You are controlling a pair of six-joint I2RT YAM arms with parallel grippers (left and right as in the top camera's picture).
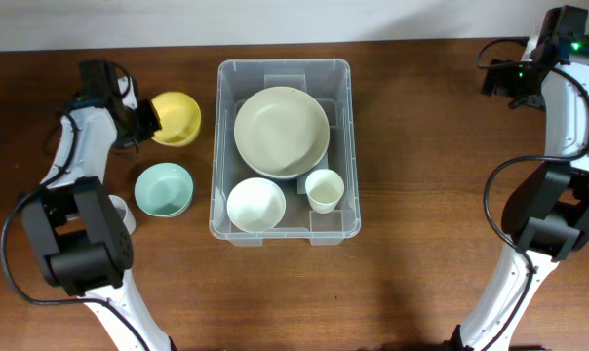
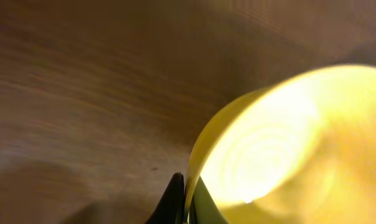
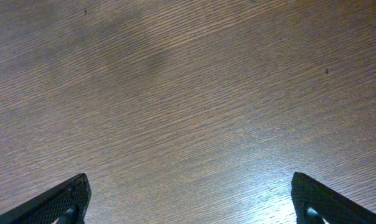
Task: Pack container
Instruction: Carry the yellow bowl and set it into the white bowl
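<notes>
L pincer (image 1: 146, 119) is pinching the rim of a round yellow plastic bowl (image 1: 177, 118), jaws pressed together on the thin wall, on the side facing away from the large clear rectangular plastic container (image 1: 216, 146). Pincer & bowl are sitting just left of the container's far-left corner. Inside the container, a wide pale-green round bowl (image 1: 281, 132) is filling the far half, w/ a white round bowl (image 1: 255, 205) & a small cream cup (image 1: 324, 190) in the near half. A teal round bowl (image 1: 164, 188) is resting left of the container. R pincer (image 3: 188, 208), well right of the container, is hanging spread wide over the wooden table (image 3: 188, 93).
</notes>
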